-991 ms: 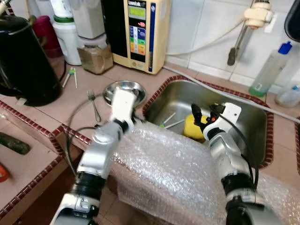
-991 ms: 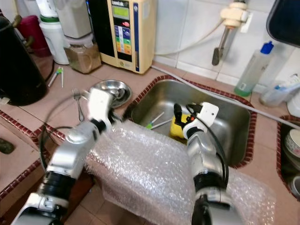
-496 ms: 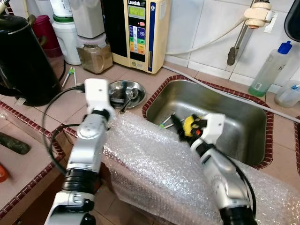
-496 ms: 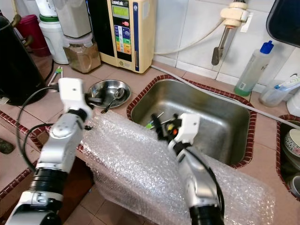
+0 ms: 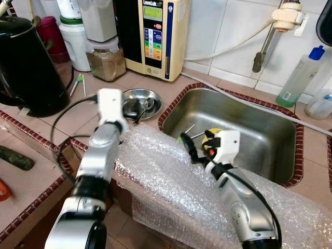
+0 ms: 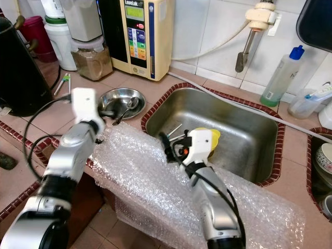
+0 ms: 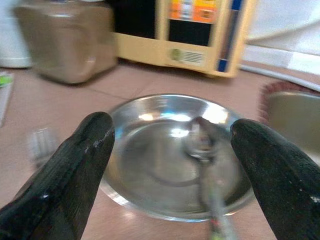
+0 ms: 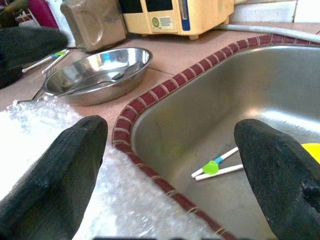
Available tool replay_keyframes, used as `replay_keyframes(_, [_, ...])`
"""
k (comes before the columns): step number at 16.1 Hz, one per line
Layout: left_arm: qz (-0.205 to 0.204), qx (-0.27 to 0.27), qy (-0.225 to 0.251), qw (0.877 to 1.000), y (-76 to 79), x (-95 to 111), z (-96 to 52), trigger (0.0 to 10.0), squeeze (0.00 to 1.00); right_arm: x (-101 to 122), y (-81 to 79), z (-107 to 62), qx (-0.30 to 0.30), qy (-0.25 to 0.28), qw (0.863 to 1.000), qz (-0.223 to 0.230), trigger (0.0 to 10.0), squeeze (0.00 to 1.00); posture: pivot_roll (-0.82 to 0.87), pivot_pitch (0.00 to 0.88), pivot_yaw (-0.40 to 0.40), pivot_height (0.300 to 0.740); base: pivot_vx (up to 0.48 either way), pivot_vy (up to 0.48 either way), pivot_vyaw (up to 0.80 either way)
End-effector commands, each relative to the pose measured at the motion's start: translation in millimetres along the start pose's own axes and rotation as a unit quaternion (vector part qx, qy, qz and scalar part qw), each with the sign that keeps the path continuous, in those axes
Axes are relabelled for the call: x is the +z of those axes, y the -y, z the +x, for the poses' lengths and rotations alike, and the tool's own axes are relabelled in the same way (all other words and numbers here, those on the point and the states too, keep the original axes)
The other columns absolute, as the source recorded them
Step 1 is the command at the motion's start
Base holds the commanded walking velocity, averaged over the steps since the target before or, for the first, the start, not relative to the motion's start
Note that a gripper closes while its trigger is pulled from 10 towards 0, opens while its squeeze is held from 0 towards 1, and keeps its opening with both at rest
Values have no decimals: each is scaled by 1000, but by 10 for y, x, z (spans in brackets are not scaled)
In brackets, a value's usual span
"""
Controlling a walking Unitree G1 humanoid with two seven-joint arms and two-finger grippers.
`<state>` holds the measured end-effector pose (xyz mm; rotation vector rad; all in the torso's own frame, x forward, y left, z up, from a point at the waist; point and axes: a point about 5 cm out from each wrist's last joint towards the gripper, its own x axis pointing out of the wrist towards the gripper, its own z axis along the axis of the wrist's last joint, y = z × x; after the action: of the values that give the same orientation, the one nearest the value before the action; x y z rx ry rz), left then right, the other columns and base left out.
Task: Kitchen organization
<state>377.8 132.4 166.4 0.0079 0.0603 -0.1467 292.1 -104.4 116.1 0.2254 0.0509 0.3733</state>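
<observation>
Left eye view shows the left gripper [image 5: 124,115] low over the counter, right beside one steel bowl [image 5: 136,101] with one spoon [image 5: 143,107] in it. Its fingers are hard to see here. The right gripper [image 5: 188,149] hangs above the near edge of the sink [image 5: 249,115], over the bubble wrap [image 5: 166,181]. One yellow thing [image 5: 211,136] lies in the sink behind it.

Right eye view shows the same things. One kettle [image 6: 18,70], one jar [image 6: 92,61] and one water machine [image 6: 139,31] stand at the back. One bottle [image 6: 280,77] stands by the wall.

Left wrist view shows two black fingers [image 7: 65,170] spread wide, holding nothing, with the bowl and spoon between them. I think if they close too fast, they could knock the bowl and flip the spoon out.

Right wrist view shows two black fingers [image 8: 55,175] spread wide too, and empty. Two chopsticks [image 8: 220,166] lie on the sink floor, joined by a green clip. One fork [image 8: 37,94] lies by the bowl. I think the bubble wrap could snag the arm and slide into the sink.
</observation>
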Motion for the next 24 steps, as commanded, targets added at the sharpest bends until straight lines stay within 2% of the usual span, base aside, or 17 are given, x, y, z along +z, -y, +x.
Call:
replay_keyframes(1, [3,-18,-17,1000,54,-1,31,10000,0,33,-19,-7,1,3,1000,-6,10000,0,8,0,39,740,0,0,0])
replay_keyframes(2, [14,-30,-47,998,95,-50,50,10000,0,29,-33,-16,1,0,1000,-8,10000,0,2,0,44,740,0,0,0])
replay_keyframes(4, [3,-38,-68,997,131,-68,53,10000,0,33,-17,-37,-4,-2,1000,-12,10000,0,-4,0,49,740,0,0,0])
replay_keyframes(5, [3,-44,-85,995,145,-113,43,8549,0,35,-5,-45,-7,-3,1000,-13,10000,0,-5,0,50,740,0,0,0])
replay_keyframes(6, [2,-44,-101,994,146,-154,33,7647,0,37,-2,-48,-8,-4,1000,-13,10000,0,-5,0,50,740,0,0,0])
replay_keyframes(7, [-7,-48,-115,992,151,-182,21,4980,0,43,3,-51,-8,-4,1000,-14,10000,0,-5,0,50,740,0,0,0])
replay_keyframes(8, [-11,-49,-120,992,150,-189,16,3373,0,46,3,-52,-7,-4,1000,-14,10000,0,-1,0,48,740,0,0,0])
replay_keyframes(9, [-16,-50,-125,991,145,-194,14,2353,0,52,-1,-47,-5,-3,1000,-13,10000,0,1,0,46,740,0,0,0])
replay_keyframes(10, [-25,-51,-134,989,135,-210,5,0,0,76,-14,-35,4,3,1000,-11,10000,0,6,0,44,740,0,0,0])
replay_keyframes(17, [-36,-54,-145,987,108,-227,-21,0,0,320,-155,-22,93,47,994,9,10000,0,12,0,44,740,0,0,0])
replay_keyframes(20, [-41,-46,-151,987,82,-225,-18,0,0,361,-185,-38,126,39,991,-3,10000,0,10,0,42,740,0,0,0])
replay_keyframes(24, [-58,-36,-151,986,50,-207,-24,0,0,350,-198,-39,133,31,991,-7,10000,0,14,0,38,740,0,0,0])
